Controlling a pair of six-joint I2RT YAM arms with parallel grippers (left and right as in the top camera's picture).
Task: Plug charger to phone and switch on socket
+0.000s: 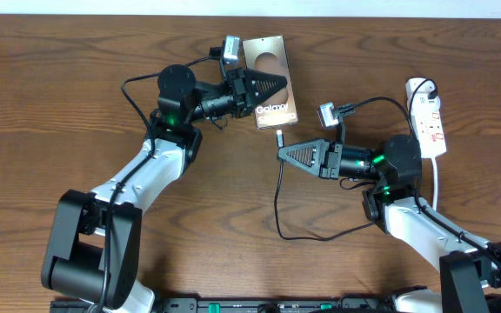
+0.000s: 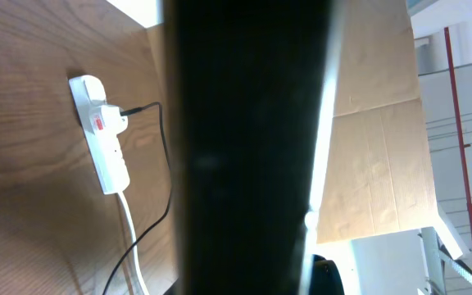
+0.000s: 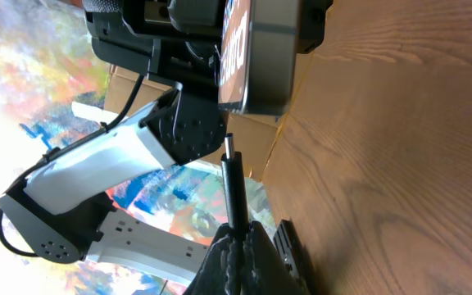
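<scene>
Right gripper point(image 1: 280, 155) clamped on the charger point(image 3: 233, 176) behind its tip | left gripper point(image 1: 282, 85) clamped on the phone point(image 1: 268, 50), its lower edge near that tip | step: plugging in | next we align tip with port, push, then switch the socket point(image 1: 430, 122)

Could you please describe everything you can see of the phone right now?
The phone is a flat, rectangular bronze-grey slab with a dark oval mark toward its far end and white "Galaxy" lettering toward its near end. It faces up, slightly skewed, over the table's far middle. The left gripper is shut across its middle. The charger's connector tip points at its near end without touching.
</scene>
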